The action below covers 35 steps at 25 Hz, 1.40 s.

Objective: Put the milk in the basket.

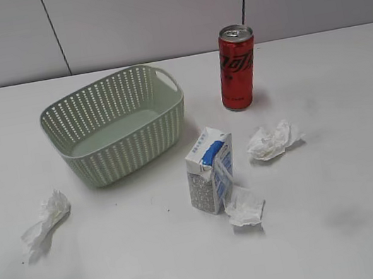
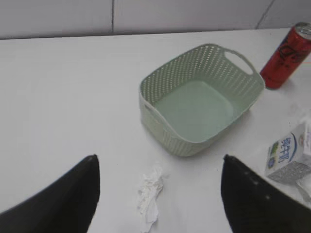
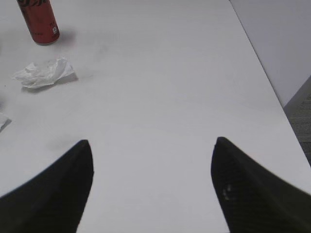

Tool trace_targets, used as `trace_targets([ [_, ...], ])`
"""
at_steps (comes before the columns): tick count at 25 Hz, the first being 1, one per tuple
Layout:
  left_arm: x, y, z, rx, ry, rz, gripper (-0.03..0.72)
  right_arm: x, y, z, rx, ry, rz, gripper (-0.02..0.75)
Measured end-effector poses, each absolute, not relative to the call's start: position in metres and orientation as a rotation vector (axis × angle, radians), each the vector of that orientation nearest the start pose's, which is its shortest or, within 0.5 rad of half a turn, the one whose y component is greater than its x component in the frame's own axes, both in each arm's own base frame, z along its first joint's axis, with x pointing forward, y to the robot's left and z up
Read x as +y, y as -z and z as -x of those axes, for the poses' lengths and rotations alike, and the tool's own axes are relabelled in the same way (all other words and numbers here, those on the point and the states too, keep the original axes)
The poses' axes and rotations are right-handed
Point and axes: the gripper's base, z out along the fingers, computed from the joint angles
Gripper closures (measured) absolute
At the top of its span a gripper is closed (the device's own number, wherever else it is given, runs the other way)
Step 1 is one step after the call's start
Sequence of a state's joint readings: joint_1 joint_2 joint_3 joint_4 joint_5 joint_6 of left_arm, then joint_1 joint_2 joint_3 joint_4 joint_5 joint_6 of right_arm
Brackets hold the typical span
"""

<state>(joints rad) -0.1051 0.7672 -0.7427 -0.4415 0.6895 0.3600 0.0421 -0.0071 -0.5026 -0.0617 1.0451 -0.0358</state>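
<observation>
Milk carton [image 1: 211, 170] stands upright just right of centre in the exterior view, in front of the basket's near right corner, with a crumpled tissue [image 1: 244, 208] touching its base. I judge it light and fairly stiff, its card sides apt to dent if squeezed hard, so I would take it across the two flat speckled sides, below the folded blue top.

Going left to right: a tissue [image 1: 43, 224] lies at lower left, the sage-green basket [image 1: 68, 115] sits empty at upper left, then the carton, the red soda can [image 1: 237, 67] behind it, and another tissue [image 1: 273, 141] to its right.

My left gripper [image 2: 158, 194] and right gripper [image 3: 151, 187] both hang spread wide, holding nothing, over the white table [image 1: 361, 153], which looks smooth and faintly smudged. A grey panelled wall [image 1: 151, 13] backs it.
</observation>
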Motion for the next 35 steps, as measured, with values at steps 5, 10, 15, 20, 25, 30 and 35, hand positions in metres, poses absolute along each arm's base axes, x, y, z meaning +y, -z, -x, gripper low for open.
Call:
trace_targets([
  [5,-0.081,-0.354,-0.192,2.161,0.444,-0.493,0.110,-0.005,-0.279,0.006,2.017,0.070,0.077,0.153],
  [10,-0.153,-0.354,-0.222,2.164,0.521,-0.789,0.110,-0.005,-0.279,0.006,2.017,0.070,0.077,0.153],
  [15,-0.224,-0.328,-0.234,2.246,0.560,-1.084,0.099,-0.005,-0.279,0.006,2.017,0.070,0.076,0.153],
  [20,-0.276,-0.292,-0.243,2.351,0.520,-1.332,0.047,-0.005,-0.279,0.006,2.017,0.069,0.076,0.151],
  [25,-0.303,-0.264,-0.262,2.471,0.489,-1.314,0.025,-0.005,-0.279,0.006,2.017,0.069,0.076,0.151],
  [30,-0.319,-0.246,-0.278,2.570,0.477,-1.275,0.025,-0.005,-0.279,0.006,2.017,0.069,0.076,0.151],
  [35,-0.331,-0.224,-0.289,2.646,0.465,-1.241,0.025,-0.005,-0.279,0.006,2.017,0.070,0.077,0.153],
])
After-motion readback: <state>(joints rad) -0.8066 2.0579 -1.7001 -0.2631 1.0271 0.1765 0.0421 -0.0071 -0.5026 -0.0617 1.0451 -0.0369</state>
